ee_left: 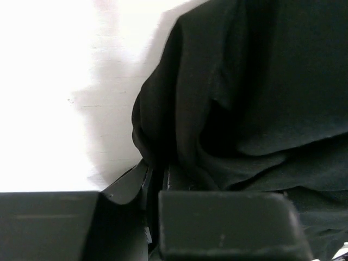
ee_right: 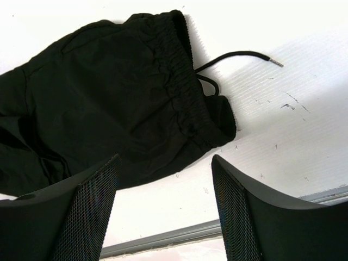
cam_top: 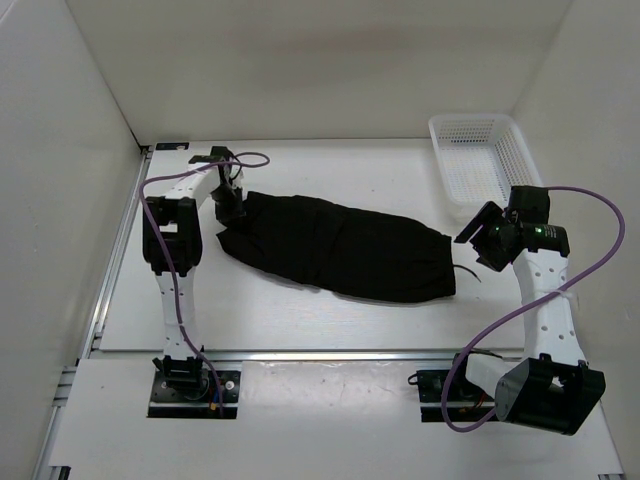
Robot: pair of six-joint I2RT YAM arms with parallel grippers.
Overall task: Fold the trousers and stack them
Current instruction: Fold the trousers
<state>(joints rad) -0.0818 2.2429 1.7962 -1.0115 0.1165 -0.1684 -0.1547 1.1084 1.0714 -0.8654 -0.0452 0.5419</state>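
The black trousers (cam_top: 340, 245) lie folded lengthwise across the middle of the white table, waistband end at the right, leg ends at the left. My left gripper (cam_top: 229, 208) is at the left end and is shut on the cloth; in the left wrist view the fabric (ee_left: 250, 98) bunches up right at the closed jaws. My right gripper (cam_top: 477, 238) hovers open and empty just right of the waistband. The right wrist view shows the elastic waistband (ee_right: 182, 98) and its drawstring (ee_right: 239, 54) beyond the open fingers (ee_right: 92, 206).
A white mesh plastic basket (cam_top: 480, 160) stands at the back right corner. White walls enclose the table on the left, back and right. A metal rail (cam_top: 300, 357) runs along the table's near edge. Purple cables hang from both arms.
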